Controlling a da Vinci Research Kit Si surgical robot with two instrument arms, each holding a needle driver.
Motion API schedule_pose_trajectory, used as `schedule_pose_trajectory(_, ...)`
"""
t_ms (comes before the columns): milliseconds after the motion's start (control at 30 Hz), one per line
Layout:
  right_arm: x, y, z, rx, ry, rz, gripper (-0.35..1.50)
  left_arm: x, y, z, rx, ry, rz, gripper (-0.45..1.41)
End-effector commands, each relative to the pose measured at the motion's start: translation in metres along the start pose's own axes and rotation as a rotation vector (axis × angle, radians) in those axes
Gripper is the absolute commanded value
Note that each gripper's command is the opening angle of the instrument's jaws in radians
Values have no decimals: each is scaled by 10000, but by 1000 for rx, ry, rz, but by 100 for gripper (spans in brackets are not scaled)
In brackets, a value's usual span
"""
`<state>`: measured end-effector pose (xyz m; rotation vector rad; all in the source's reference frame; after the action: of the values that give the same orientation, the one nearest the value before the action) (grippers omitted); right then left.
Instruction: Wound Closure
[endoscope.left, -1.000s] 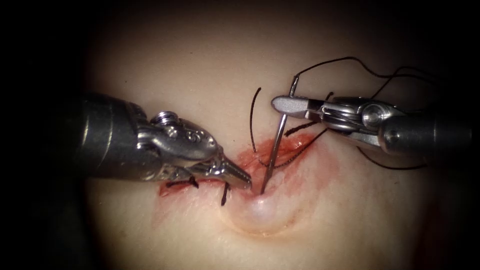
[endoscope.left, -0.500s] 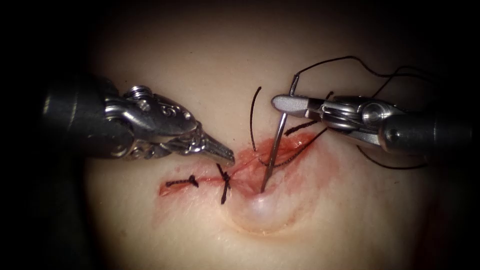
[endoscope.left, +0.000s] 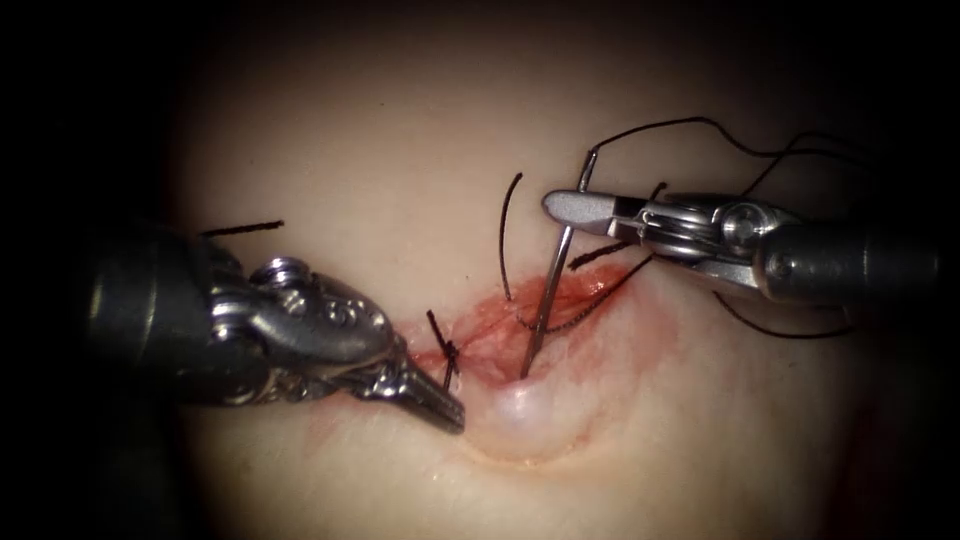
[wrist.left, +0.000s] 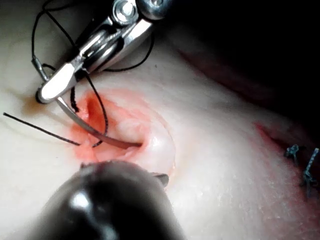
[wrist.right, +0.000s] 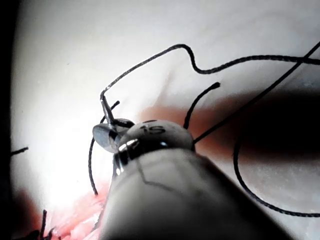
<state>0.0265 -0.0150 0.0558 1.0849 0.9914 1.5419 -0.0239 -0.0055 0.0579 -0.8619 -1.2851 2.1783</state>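
My right tool (endoscope.left: 565, 208) has its jaws shut on the curved needle (endoscope.left: 545, 300) near its tail end. The needle runs down from the jaws, and its tip is in the tissue (endoscope.left: 380, 140) at the cut (endoscope.left: 500, 335), just right of a knotted stitch (endoscope.left: 448, 350). A pale bulge (endoscope.left: 515, 410) stands below the tip. Black thread (endoscope.left: 680, 122) trails from the needle's tail over the right tool. My left tool (endoscope.left: 452, 415) is shut on nothing, its tip against the tissue left of the bulge. In the left wrist view the needle (wrist.left: 85, 125) curves from the right tool (wrist.left: 52, 87) into the tissue.
Red fluid (endoscope.left: 590, 290) stains the tissue around the cut. A loose thread end (endoscope.left: 508, 235) arcs up left of the needle, and another short end (endoscope.left: 240, 229) lies above the left tool's shaft. Two knotted stitches (wrist.left: 300, 162) appear in the left wrist view.
My left tool drew back up and left from the needle tip, then dropped below the cut, covering the leftmost stitch. The right tool and needle have stayed still.
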Motion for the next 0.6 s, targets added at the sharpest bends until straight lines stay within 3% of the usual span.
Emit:
schedule_pose_trajectory(33,0,-2,10,2,0,8,-35,-1,-2,10,-9,-10,-1,-45)
schedule_pose_trajectory(267,-2,-7,10,3,-6,46,-35,-14,-4,38,-32,-76,-18,-45)
schedule_pose_trajectory(600,-7,-12,11,11,-41,92,-35,-11,-41,54,31,-37,-15,-45)
